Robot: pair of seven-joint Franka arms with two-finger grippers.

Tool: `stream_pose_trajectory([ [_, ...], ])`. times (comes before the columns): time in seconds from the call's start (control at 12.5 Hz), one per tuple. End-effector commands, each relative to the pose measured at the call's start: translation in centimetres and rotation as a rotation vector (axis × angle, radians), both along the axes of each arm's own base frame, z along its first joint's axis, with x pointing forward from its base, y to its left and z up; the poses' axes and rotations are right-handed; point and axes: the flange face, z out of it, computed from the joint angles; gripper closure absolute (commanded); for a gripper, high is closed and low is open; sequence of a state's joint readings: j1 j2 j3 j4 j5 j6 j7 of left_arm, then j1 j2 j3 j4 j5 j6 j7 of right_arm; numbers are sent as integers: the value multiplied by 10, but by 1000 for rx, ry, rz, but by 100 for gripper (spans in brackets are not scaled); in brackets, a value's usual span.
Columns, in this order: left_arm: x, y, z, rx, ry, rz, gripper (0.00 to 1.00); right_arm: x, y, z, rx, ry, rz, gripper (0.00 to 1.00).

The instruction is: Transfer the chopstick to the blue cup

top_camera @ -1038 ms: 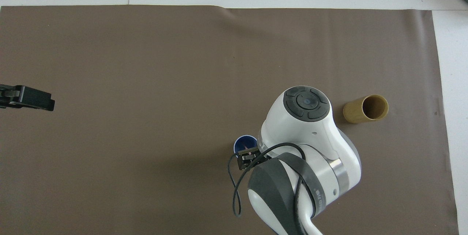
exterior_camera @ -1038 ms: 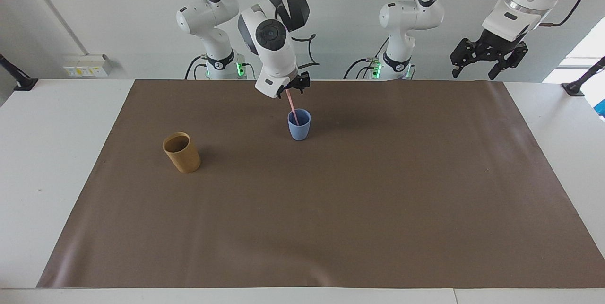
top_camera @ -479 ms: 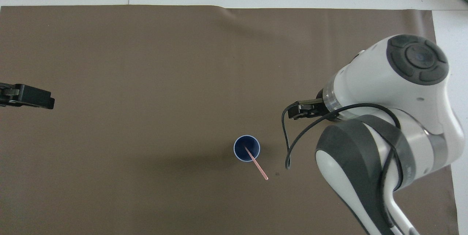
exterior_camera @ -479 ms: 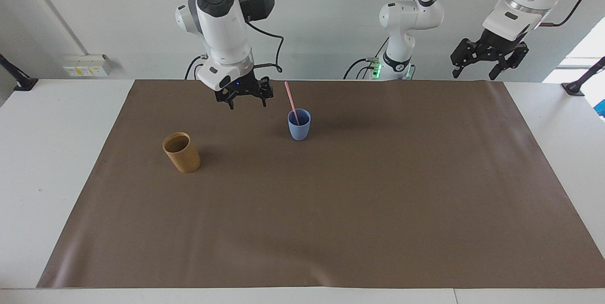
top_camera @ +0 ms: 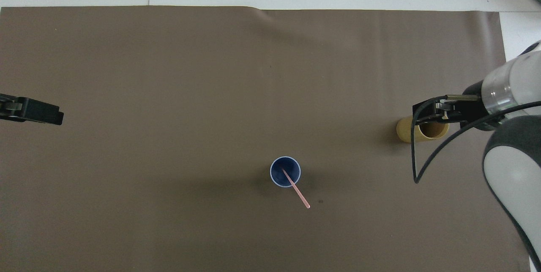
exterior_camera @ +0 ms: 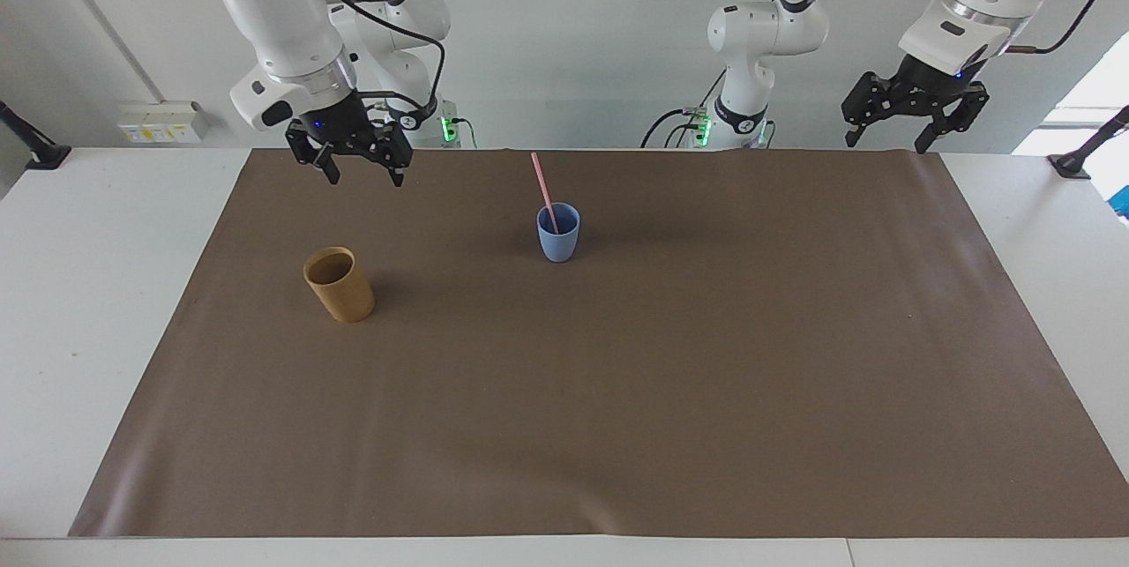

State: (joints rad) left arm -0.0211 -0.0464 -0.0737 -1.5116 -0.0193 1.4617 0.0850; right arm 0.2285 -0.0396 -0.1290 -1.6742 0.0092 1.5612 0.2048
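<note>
Chopstick (exterior_camera: 543,190) and blue cup (exterior_camera: 558,239) are together near the middle of the brown mat (exterior_camera: 617,391): the pale pink stick stands in the cup with its lower end inside, leaning against the rim, and its upper end tilts toward the robots and slightly toward the right arm's end of the tabletop (exterior_camera: 88,302). In the overhead view the stick (top_camera: 296,188) runs from the cup's dark interior out over the rim (top_camera: 285,171) on the side nearer to the robots. Nothing touches either of them.

The right hand (exterior_camera: 359,163) hangs in the air with its fingers spread apart and nothing between them, over the mat about midway between its long edges, toward the right arm's end. From overhead it (top_camera: 431,113) covers part of the tan cup (top_camera: 412,130), yet the facing view shows it raised well clear of that cup (exterior_camera: 340,285). The tan cup stands upright on the mat, farther from the robots than the blue cup and well apart from it.

The left arm waits at its own end, its hand (exterior_camera: 886,133) open and empty, raised over the middle of that end of the mat; overhead only its dark tip (top_camera: 36,113) shows.
</note>
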Motion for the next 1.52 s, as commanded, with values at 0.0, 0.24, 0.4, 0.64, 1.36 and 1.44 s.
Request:
stream_pose_trajectory([
  [0.0, -1, 2, 5, -3, -11, -18, 0, -14, -46, 5, -32, 45, -11, 0],
  [0.24, -1, 2, 5, -3, -10, -18, 0, -15, -102, 7, -16, 36, 28, 0],
  [0.4, -1, 2, 5, -3, -10, -18, 0, -14, -107, 10, -21, 26, 36, 0],
  [0.64, -1, 3, 5, -2, -8, -15, 0, -9, -97, 68, -92, -77, 62, 0],
  [1.36, -3, 3, 4, -1, 1, -8, 0, -19, -77, 80, -20, -87, 82, 0],
  [1.44, -3, 3, 4, -1, 1, -6, 0, -19, -74, 80, -15, -86, 84, 0],
])
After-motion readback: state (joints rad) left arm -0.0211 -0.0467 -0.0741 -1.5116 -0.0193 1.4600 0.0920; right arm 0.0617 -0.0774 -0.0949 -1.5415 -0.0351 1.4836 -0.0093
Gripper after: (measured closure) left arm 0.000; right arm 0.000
